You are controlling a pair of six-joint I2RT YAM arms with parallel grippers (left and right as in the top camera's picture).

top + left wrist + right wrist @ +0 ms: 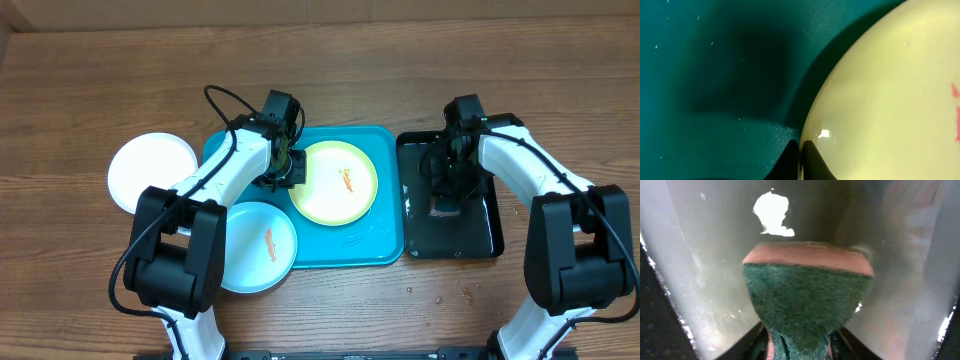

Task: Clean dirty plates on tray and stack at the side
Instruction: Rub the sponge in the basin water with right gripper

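**Yellow-green plate [335, 182] pinched at its rim; sponge [807, 300] held in the black tray [480, 230]**

3 plates are seen from overhead. The yellow-green plate lies inside the turquoise tray [385, 250], toward its 2 o'clock part, and an orange-red smear [347, 180] is carried near its middle. The light blue plate [258, 247] is set at the tray's 7 o'clock corner, mostly over the tray and partly out past the rim, with 1 smear of its own [270, 243]. The white plate [152, 172] is laid on the table at 9 o'clock of the tray, apart from it.

The left gripper [801, 150] is placed at 9 o'clock on the yellow-green plate. Its jaws are closed to a narrow slit with the plate's rim caught between them.

The black tray is found just beside the turquoise tray, at 3 o'clock. The right gripper [800, 342] is lowered inside it. A green sponge with a pinkish layer is squeezed narrow between its jaws. Whether the sponge touches the glossy floor cannot be told.
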